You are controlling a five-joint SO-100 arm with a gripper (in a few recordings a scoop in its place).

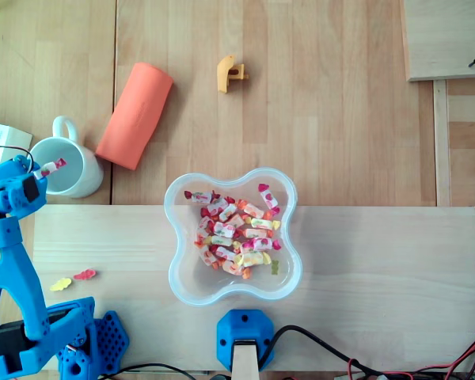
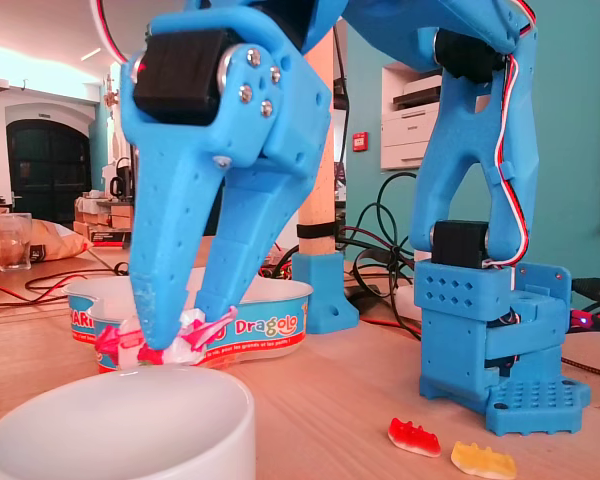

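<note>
— Fixed view, closest to the lens: shows what?
— Shows a white mug point(image 2: 120, 430) at the bottom edge, mouth up. Finds two gummy sweets point(image 2: 414, 436) to its right on the wooden table point(image 2: 330, 400), one red, one yellow.
— And over the mug?
— Catches the gripper point(image 2: 183, 335) pointing down, pinched narrow on a wrapped sweet point(image 2: 192, 340) in pink and white, just above the rim.
— Further back?
— Puts the arm's base point(image 2: 500, 340) at the right, then a clear bowl point(image 2: 270, 325) behind the fingers.
— Same from overhead?
— Places the wrapped sweet point(image 1: 53, 165) over the left of the mug's point(image 1: 75, 174) opening, with the gripper point(image 1: 38, 176) at that rim. Sets the bowl point(image 1: 182, 273) well to the right, heaped with wrapped sweets. Finds an orange roll point(image 1: 134, 115) just beside the mug, and past it a small yellow-orange part point(image 1: 231, 74).
</note>
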